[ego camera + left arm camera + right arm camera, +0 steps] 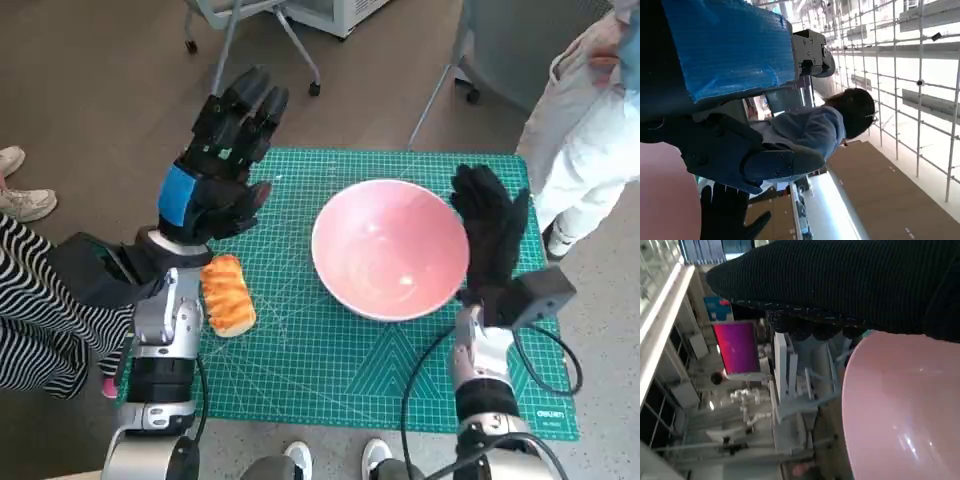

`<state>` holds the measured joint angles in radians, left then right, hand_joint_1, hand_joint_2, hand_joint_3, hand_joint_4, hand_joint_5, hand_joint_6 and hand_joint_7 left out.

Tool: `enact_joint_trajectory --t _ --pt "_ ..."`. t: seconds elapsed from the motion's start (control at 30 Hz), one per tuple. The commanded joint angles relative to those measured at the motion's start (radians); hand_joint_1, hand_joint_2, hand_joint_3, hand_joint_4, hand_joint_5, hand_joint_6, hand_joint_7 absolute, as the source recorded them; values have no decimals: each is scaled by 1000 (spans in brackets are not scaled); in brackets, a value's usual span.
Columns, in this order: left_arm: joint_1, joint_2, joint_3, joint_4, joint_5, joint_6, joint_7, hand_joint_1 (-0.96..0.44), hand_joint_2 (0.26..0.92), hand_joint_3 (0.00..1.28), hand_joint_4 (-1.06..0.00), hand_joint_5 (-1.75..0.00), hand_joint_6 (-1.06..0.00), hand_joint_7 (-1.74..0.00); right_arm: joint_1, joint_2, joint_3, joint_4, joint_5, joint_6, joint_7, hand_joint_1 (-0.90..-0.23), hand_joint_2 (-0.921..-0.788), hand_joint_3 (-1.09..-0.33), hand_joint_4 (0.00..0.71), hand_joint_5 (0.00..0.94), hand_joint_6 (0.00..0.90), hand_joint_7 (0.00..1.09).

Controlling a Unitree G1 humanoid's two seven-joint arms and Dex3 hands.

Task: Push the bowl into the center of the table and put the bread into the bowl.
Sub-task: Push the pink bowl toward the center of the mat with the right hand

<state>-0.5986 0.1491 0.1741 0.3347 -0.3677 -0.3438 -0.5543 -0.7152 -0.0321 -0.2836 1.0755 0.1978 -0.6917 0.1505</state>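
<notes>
Bowl: pink bowl (390, 250) sits upright on the green mat (300, 350), about mid-surface, nothing inside it.
Bread: the bread (229, 294) lies on the mat at the bowl's 9 o'clock, well apart from it, just beside the left forearm.
Left hand: left hand (225, 160) is raised above the mat's 10 o'clock corner, fingers (250, 100) extended and a little apart, holding nothing.
Right hand: right hand (490, 230) stands against the bowl's rim at 3 o'clock, fingers straight, gripping nothing.
Person: one (590, 130) stands at 2 o'clock.
</notes>
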Motion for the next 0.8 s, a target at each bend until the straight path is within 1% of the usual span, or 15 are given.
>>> enact_joint_trajectory --t 0.03,0.2,0.37,0.47,0.6,0.8 --pt "17 7 4 -27 1 -1 12 -575 921 389 -116 -25 1 -446 -23 9 4 49 1 39 11 -620 -921 -853 148 5 88 493" --pt "24 8 1 -34 8 -4 23 -576 921 387 -115 -23 1 -447 -51 7 2 76 6 60 21 -650 -921 -821 158 8 89 492" --pt "28 7 -1 -34 9 -8 28 -576 921 386 -114 -21 1 -446 -64 -1 -1 90 6 75 32 -652 -921 -814 160 7 91 491" --pt "28 6 -2 -30 9 -11 28 -577 921 385 -114 -20 1 -446 -64 -8 -4 91 9 79 40 -648 -921 -816 158 6 90 489" --pt "26 1 -2 -18 5 -12 26 -578 921 385 -114 -19 1 -445 -51 -27 -11 69 15 80 56 -647 -921 -817 158 5 88 486" --pt "25 -10 -9 -21 5 -9 29 -578 921 386 -112 -16 1 -444 -32 -55 -17 15 16 82 64 -645 -921 -815 155 3 89 486"
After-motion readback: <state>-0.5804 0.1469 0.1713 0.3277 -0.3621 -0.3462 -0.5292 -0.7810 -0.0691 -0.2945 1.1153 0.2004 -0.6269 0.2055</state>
